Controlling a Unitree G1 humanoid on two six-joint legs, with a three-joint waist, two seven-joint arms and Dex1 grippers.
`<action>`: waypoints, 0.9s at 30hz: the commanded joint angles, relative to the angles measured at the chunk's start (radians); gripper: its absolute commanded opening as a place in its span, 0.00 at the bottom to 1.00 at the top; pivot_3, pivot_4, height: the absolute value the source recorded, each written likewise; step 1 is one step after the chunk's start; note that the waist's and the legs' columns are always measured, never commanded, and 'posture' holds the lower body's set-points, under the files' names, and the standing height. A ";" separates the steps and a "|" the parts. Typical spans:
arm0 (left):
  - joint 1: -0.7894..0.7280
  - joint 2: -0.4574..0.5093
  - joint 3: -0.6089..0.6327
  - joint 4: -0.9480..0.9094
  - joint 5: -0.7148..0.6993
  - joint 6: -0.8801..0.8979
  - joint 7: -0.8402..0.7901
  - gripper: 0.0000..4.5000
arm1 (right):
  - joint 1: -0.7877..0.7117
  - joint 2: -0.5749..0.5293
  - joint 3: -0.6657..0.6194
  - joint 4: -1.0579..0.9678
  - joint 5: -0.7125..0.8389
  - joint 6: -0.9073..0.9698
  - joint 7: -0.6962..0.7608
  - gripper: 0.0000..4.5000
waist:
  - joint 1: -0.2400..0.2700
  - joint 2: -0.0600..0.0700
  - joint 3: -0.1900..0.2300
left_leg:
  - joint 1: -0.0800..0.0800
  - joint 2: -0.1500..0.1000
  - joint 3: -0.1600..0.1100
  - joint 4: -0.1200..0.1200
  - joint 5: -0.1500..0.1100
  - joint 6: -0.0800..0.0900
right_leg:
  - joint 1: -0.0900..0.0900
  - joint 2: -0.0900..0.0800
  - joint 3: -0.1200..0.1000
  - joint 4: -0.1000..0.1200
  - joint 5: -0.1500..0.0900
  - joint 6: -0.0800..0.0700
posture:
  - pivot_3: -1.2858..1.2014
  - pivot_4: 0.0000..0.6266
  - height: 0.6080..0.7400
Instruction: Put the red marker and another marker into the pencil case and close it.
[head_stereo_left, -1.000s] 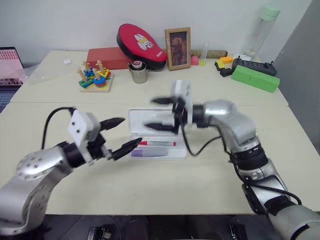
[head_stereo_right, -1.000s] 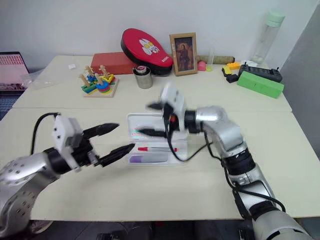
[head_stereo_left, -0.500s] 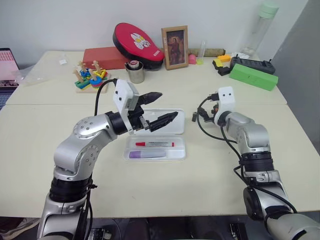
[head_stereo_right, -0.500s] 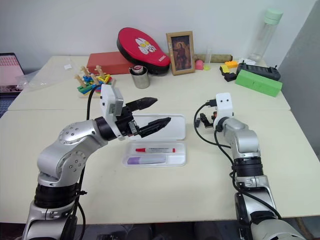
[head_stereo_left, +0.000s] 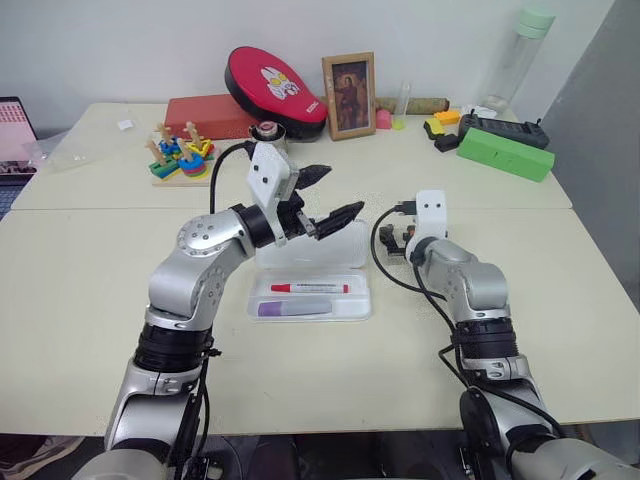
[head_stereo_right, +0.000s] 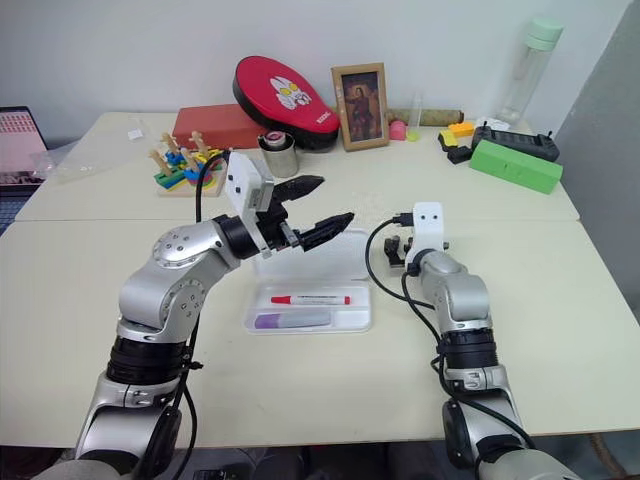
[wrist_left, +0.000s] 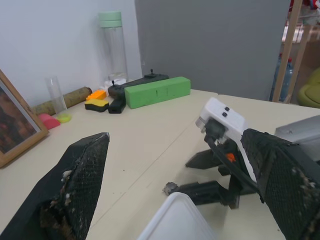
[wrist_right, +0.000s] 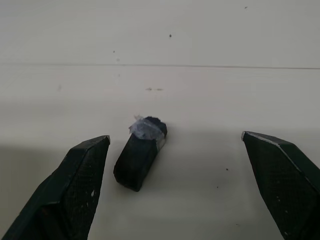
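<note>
The left gripper hangs in the air above the raised lid of the pencil case, its two black fingers spread wide with nothing between them. Directly below and slightly nearer the robot than those fingers, the case lies open on the table, lid standing up at the back and shallow tray facing up. In the tray the red marker lies lengthwise in the farther slot, red cap toward the left arm's side, and the purple-capped marker lies just beside it in the nearer slot, parallel to it. Both markers rest inside the tray, apart from either gripper.

The right gripper sits low over the table, just off the case's right end, and its fingers are also parted wide and empty. Between them, in the right wrist view, a small black stub with a scrap of clear tape on its far end lies on the bare tabletop, closer to one finger than the other and touching neither. The left wrist view shows the right gripper's white camera block beyond a white corner of the lid.
</note>
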 joint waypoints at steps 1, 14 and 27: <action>-0.027 -0.014 -0.002 -0.002 0.025 -0.038 0.005 1.00 | -0.002 0.012 0.017 0.017 -0.019 -0.035 -0.020 0.87 | 0.000 0.000 0.000 | 0.000 0.000 0.000 0.000 0.000 0.000 | 0.000 0.000 0.000 0.000 0.000 0.000 | 0.52 0.24 1.00; -0.035 -0.021 0.009 -0.001 0.045 -0.035 0.012 1.00 | 0.007 0.001 0.039 0.039 -0.057 -0.085 -0.036 0.19 | 0.000 0.000 0.000 | 0.000 0.000 0.000 0.000 0.000 0.000 | 0.000 0.000 0.000 0.000 0.000 0.000 | 0.52 0.24 1.00; 0.155 0.089 0.127 -0.216 -0.078 0.060 -0.023 1.00 | -0.059 -0.249 0.047 -0.122 0.156 -0.312 0.523 0.06 | -0.005 0.001 0.001 | 0.000 0.000 0.001 -0.001 0.000 0.000 | 0.000 0.000 0.001 -0.001 0.000 0.000 | 0.52 0.24 1.00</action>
